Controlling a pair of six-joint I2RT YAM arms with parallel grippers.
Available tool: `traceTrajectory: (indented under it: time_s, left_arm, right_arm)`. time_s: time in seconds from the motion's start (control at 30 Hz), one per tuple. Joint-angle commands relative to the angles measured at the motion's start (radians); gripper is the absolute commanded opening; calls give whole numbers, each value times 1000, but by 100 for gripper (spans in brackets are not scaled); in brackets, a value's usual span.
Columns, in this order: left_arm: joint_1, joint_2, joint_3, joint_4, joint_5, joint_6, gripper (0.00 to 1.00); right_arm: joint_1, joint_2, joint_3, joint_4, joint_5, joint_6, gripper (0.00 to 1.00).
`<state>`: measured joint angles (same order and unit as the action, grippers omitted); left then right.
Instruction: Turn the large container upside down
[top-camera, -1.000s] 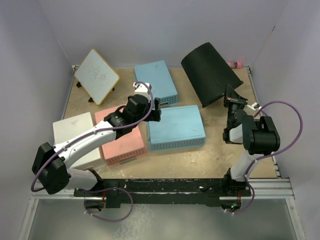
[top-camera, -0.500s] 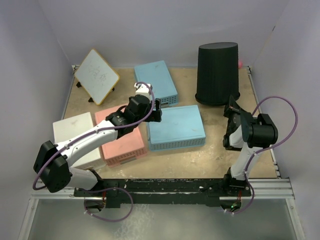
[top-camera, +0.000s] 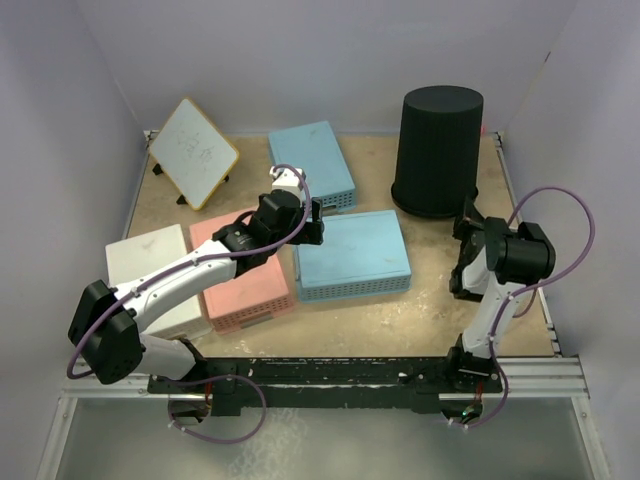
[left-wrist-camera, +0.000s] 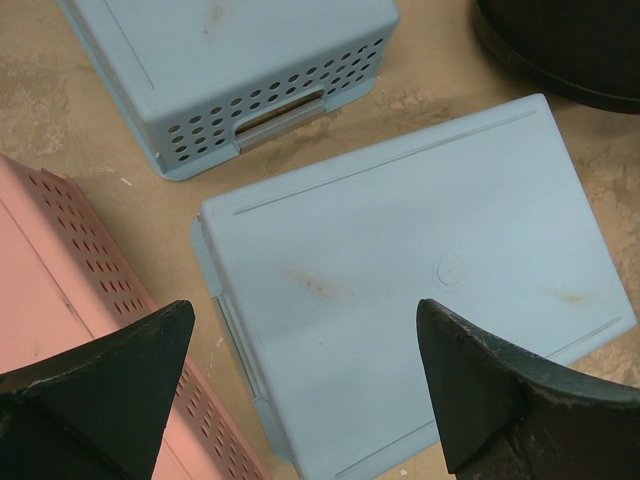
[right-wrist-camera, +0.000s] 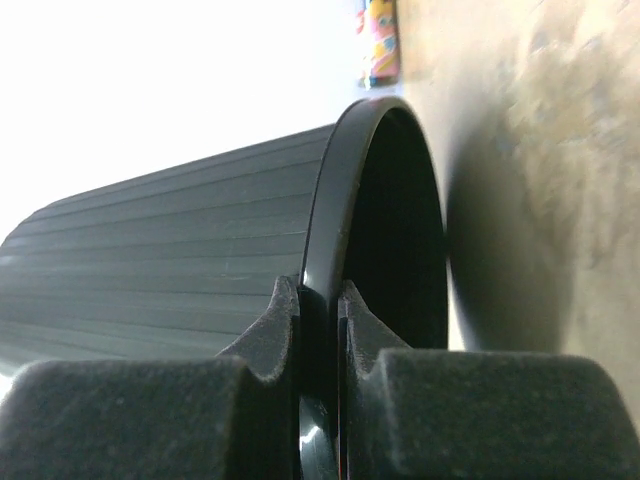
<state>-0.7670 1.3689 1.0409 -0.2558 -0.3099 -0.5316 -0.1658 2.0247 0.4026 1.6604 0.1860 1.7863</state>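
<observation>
The large container (top-camera: 437, 150), a tall black ribbed bin, stands at the back right with its wide mouth down and its closed base up. My right gripper (top-camera: 467, 216) is shut on its lower rim at the near right side. In the right wrist view both fingers (right-wrist-camera: 275, 320) pinch the rim, and the bin's wall (right-wrist-camera: 180, 260) and dark inside show, with a narrow gap to the tabletop. My left gripper (top-camera: 310, 222) hangs open and empty over a blue basket (left-wrist-camera: 400, 300). The bin's rim (left-wrist-camera: 570, 50) shows at the top right of the left wrist view.
A small whiteboard (top-camera: 193, 152) leans at the back left. A second blue basket (top-camera: 312, 163), a pink basket (top-camera: 245, 275) and a white basket (top-camera: 155, 275) lie upside down across the left and middle. A small pink and yellow object (right-wrist-camera: 380, 40) lies behind the bin.
The bin swung from tilted to standing mouth down, then settled slightly lower and to the right. My right gripper came down with its rim. The left arm barely moved.
</observation>
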Motion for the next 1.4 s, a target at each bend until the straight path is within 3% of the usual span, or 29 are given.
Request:
traceTrajectory:
  time_s: [0.0, 0.13, 0.3, 0.4, 0.53, 0.73, 0.93, 1.23, 1.37]
  left_arm:
    - [-3, -7, 17, 20, 3, -2, 89]
    - [-3, -5, 16, 28, 8, -5, 89]
    - [-2, 6, 27, 28, 17, -2, 89]
    - [-3, 4, 32, 20, 15, 3, 89]
    - [-3, -2, 33, 18, 7, 4, 89]
    - [-3, -12, 41, 5, -44, 17, 89]
    - [-2, -57, 36, 8, -147, 29, 91]
    - [1, -19, 129, -145, -349, -13, 93]
    - [1, -37, 111, -132, -407, -20, 93]
  right_arm:
    - [-22, 67, -75, 105, -99, -255, 9]
    - [-49, 69, -96, 104, -116, -275, 13]
    - [-68, 68, -87, 104, -135, -302, 35]
    - [-80, 25, -91, 91, -140, -356, 56]
    - [-86, -131, -98, -134, -107, -460, 76]
    - [-86, -405, -50, -620, 2, -642, 81]
    - [-83, -592, 126, -1163, 187, -814, 86]
    - [-83, -769, 246, -1516, 332, -1031, 96]
    - [-84, -818, 292, -1690, 365, -1025, 100]
